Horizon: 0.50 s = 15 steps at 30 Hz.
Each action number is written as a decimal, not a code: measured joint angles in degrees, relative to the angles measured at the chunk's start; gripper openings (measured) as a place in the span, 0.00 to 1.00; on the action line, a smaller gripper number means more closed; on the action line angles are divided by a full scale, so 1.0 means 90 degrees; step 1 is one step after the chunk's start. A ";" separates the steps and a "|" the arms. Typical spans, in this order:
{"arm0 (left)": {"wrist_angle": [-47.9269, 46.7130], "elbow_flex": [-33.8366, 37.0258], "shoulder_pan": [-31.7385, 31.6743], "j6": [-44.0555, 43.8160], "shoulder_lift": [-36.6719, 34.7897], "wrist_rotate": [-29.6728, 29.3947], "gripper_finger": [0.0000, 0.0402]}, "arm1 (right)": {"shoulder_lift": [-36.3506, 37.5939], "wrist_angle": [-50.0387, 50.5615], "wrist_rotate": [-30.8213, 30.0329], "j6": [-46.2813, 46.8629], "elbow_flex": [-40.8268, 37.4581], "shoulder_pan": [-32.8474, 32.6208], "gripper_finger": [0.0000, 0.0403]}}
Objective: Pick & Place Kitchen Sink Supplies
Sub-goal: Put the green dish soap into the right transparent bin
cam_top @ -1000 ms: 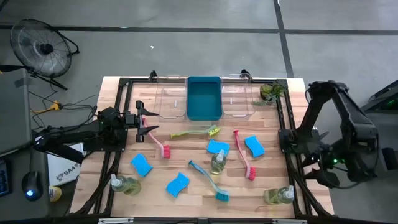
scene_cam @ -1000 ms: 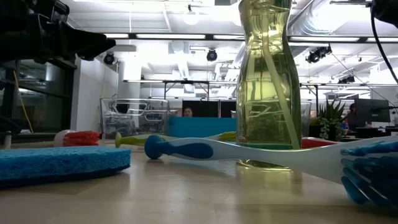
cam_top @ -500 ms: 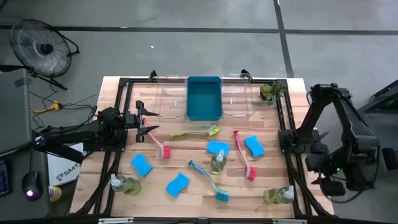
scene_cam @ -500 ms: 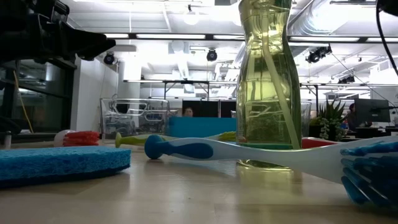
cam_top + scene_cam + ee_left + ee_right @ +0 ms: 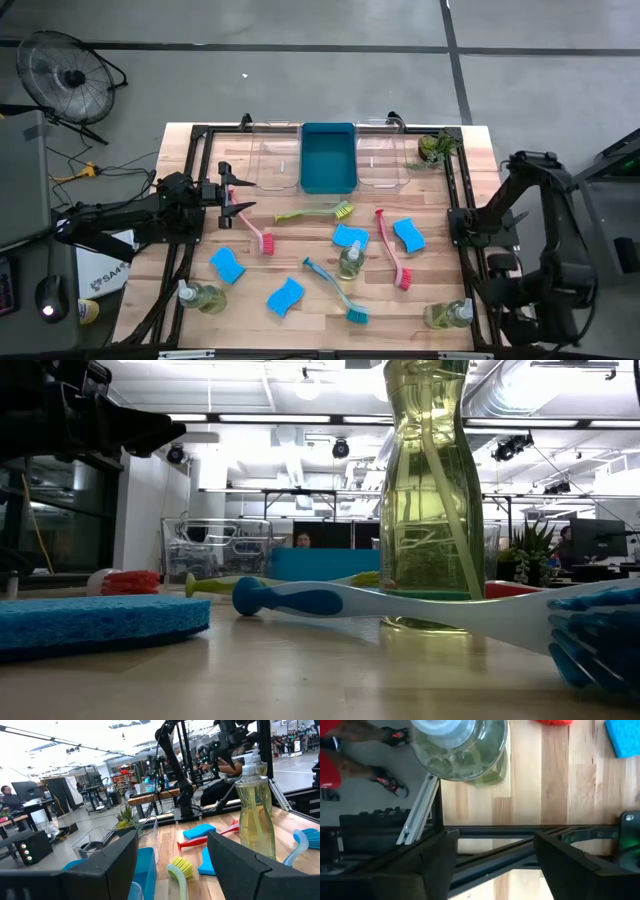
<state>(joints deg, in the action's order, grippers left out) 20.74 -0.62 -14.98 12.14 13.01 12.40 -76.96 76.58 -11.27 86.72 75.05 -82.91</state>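
The wooden table (image 5: 300, 320) filled the middle of the high view, framed by dark rails. At its far edge stood the blue rectangular bin (image 5: 328, 157) between two clear plastic trays (image 5: 277, 158), with a small potted plant (image 5: 436, 146) at the far right corner.

The left arm lay along the table's left side, and the left gripper (image 5: 236, 199) hung over the boards just beside the handle end of the pink dish brush (image 5: 254, 231). Its two dark fingers (image 5: 107, 865) stood apart with nothing between them. Ahead of them, in the left wrist view, were the yellow-green dish brush (image 5: 180, 870), a blue sponge (image 5: 200, 830) and the middle pump bottle (image 5: 255, 810), all well clear of the fingers.

The right arm was folded off the table's right edge. The right gripper (image 5: 492, 855) pointed down over the frame rail near the front right corner, fingers parted and empty, with the front-right pump bottle (image 5: 457, 747) beyond them and untouched; that bottle (image 5: 448, 315) lay at the table's near right corner.

The remaining supplies lay scattered on the boards: the teal dish brush (image 5: 335, 290) near the front centre, a red dish brush (image 5: 393, 250) to the right of the middle pump bottle, another pump bottle (image 5: 200, 296) at the front left, and four bright blue sponges (image 5: 228, 264) spread between them. None was in the bin or trays.

A white box (image 5: 105, 268) off the table's left edge carried dark lettering too small to read. No label could be read on the bottles.
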 joint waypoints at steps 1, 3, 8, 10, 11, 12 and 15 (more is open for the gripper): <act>0.0002 0.0000 0.0000 0.0000 -0.0001 0.0000 0.58 | -0.0038 -0.0008 0.0012 0.0086 0.0000 0.0006 0.67; -0.0001 0.0000 0.0000 0.0000 0.0001 0.0000 0.58 | -0.0128 -0.0093 -0.0016 0.0193 0.0000 0.0008 0.71; 0.0001 0.0000 0.0000 0.0000 0.0001 -0.0002 0.58 | -0.0337 -0.0219 -0.0437 0.0165 -0.0007 0.0087 0.79; -0.0001 0.0000 0.0000 0.0000 0.0000 0.0000 0.58 | -0.0346 -0.0332 -0.0542 0.0193 -0.0061 0.0102 0.81; -0.0001 0.0000 0.0000 0.0000 0.0000 0.0000 0.58 | -0.0324 -0.0483 -0.0539 0.0227 -0.0146 0.0121 0.81; 0.0000 0.0000 0.0000 0.0000 0.0000 -0.0002 0.58 | -0.0301 -0.0701 -0.0518 0.0246 -0.0270 0.0136 0.81; -0.0001 0.0000 0.0000 0.0000 0.0001 0.0000 0.58 | -0.0221 -0.1290 -0.0358 0.0179 -0.0709 0.0178 0.81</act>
<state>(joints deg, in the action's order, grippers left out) 20.73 -0.62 -14.98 12.14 13.02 12.40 -78.95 64.97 -14.49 88.33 68.67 -81.30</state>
